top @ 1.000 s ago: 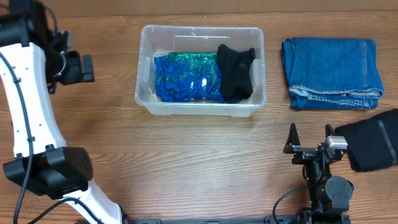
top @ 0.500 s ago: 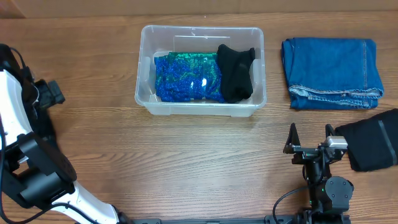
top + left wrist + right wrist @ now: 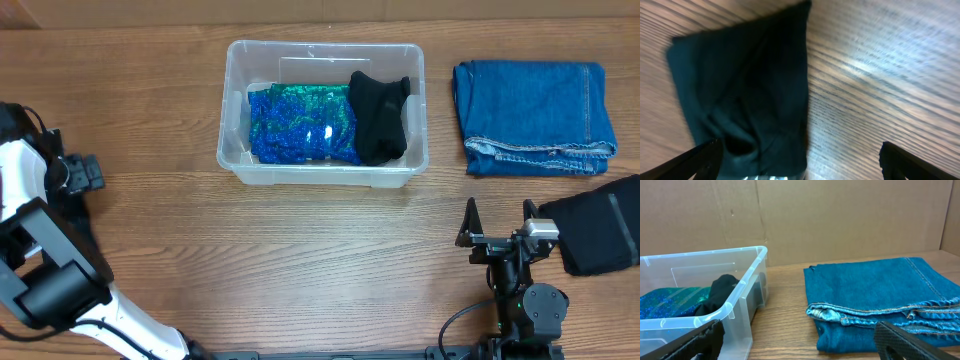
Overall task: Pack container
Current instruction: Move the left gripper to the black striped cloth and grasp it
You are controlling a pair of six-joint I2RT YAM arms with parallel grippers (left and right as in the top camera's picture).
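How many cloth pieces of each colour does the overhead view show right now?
Black: 3, boxed black cloth, loose black cloths at left and right
Blue denim: 1, folded jeans
Blue-green: 1, sequined cloth
Total: 5

The clear rectangular plastic container [image 3: 320,178] is open from above; folded blue denim jeans [image 3: 533,110] flank its right wall; brown wooden table [image 3: 300,260] lies in front.
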